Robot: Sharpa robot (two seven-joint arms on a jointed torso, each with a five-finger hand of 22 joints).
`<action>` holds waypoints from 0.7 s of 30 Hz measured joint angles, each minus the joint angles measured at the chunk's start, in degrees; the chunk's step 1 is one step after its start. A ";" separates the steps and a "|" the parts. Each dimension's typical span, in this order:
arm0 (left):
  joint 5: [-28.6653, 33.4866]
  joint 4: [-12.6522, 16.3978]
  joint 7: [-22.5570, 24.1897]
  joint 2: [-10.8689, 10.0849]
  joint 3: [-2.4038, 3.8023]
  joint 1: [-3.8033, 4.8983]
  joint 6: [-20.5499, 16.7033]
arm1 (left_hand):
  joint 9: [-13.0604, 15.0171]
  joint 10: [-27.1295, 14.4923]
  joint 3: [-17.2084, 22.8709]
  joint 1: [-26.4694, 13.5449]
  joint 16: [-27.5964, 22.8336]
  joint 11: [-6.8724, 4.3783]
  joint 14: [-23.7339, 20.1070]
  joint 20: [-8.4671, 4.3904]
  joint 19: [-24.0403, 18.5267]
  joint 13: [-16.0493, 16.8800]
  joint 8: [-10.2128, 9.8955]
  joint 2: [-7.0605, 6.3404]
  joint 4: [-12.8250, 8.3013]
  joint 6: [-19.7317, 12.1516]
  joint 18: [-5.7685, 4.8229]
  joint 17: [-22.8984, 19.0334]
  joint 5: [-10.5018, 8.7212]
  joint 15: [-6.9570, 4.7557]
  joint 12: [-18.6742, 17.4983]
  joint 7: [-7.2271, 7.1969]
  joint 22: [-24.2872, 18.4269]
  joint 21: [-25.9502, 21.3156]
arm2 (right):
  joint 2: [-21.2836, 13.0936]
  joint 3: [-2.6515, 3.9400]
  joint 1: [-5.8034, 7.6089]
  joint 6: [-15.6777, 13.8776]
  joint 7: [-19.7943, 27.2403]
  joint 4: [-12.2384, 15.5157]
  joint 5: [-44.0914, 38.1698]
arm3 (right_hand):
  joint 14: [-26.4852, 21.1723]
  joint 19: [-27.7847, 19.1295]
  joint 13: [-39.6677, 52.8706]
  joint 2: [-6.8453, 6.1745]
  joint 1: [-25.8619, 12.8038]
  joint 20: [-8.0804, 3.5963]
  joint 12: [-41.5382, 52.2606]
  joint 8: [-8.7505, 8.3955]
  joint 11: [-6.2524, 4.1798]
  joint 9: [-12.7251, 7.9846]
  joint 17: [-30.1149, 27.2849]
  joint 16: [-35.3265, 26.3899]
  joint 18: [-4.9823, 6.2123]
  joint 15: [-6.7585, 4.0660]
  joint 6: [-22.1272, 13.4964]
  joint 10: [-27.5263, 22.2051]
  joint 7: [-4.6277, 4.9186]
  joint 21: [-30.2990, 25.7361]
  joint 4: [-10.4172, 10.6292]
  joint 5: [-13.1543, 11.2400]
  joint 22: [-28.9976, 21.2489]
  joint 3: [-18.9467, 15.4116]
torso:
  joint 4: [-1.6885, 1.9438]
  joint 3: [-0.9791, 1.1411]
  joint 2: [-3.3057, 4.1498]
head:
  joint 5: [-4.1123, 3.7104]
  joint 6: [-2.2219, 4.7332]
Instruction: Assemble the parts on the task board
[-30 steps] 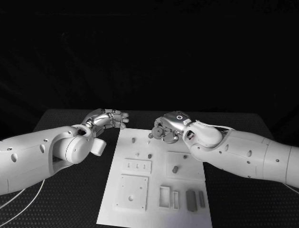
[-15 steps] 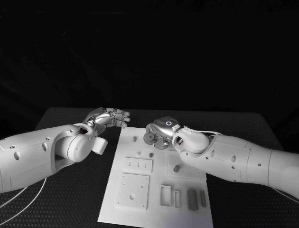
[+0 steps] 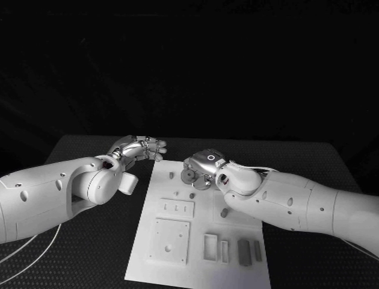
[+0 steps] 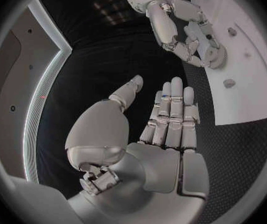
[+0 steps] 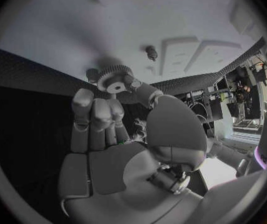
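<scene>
Head camera overhead; wrist cameras close behind hands, sharing task board [image 3: 203,232].

Toothed gear [image 5: 114,79] (held roughly flat) above white task board [image 3: 198,253].

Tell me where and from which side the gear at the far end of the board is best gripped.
Probably by its toothed rim, fingertips on opposite edges, coming from above. The gear is a flat disc with a centre hole that should stay clear for seating on the task board. The right hand already pinches it at the rim; the left hand is open beside the board.
</scene>
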 measured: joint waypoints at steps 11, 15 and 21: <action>0.00 -0.06 0.00 0.09 0.00 0.00 0.01 | 0.05 0.00 0.00 0.00 0.00 0.00 0.00 0.00 0.00 0.00 0.00 0.00 0.00 0.00 0.00 0.01 0.00 0.00 0.00 0.00 -0.05 0.00 | 0.77 -0.20 0.14 0.10 0.17 -1.37 0.01 | 0.05 -0.01 -2.26 -0.55 -0.55 0.01 -3.00 0.01 0.50 0.01 -0.01 -0.34 0.01 0.07 0.00 -3.03 0.00 -0.04 0.00 0.29 -0.01 -0.01 | -0.06 0.02 -0.02 | 0.07 -0.07; -0.01 -0.05 0.00 0.06 0.00 0.00 0.01 | 0.04 0.00 0.00 0.00 -0.22 0.00 0.00 0.00 0.00 0.00 0.00 0.00 0.00 0.00 -0.01 0.01 0.00 0.00 0.00 0.00 -0.05 0.00 | 0.75 -0.28 0.17 0.18 0.27 -1.33 0.15 | 0.05 -0.09 -2.44 -0.80 -0.30 0.09 -3.11 0.01 0.62 0.01 -0.01 -0.34 0.01 0.07 -0.02 -3.30 0.01 -0.04 0.01 0.29 -0.01 0.00 | -0.10 0.02 -0.02 | 0.09 -0.13; -0.01 -0.04 -0.01 0.07 0.00 0.00 0.01 | 0.04 0.00 0.00 0.00 -0.22 0.00 0.00 0.00 0.00 0.00 0.00 0.00 0.00 0.00 -0.01 0.06 0.00 0.00 0.00 0.00 -0.05 0.00 | 0.25 -0.31 0.10 0.27 0.55 -0.83 0.45 | 0.06 -0.10 -2.68 -1.22 -0.47 0.10 -3.33 0.01 0.72 0.02 0.04 -0.64 0.00 0.08 -0.02 -3.40 0.01 -0.04 0.01 0.29 -0.01 0.00 | -0.12 0.04 -0.02 | 0.14 -0.34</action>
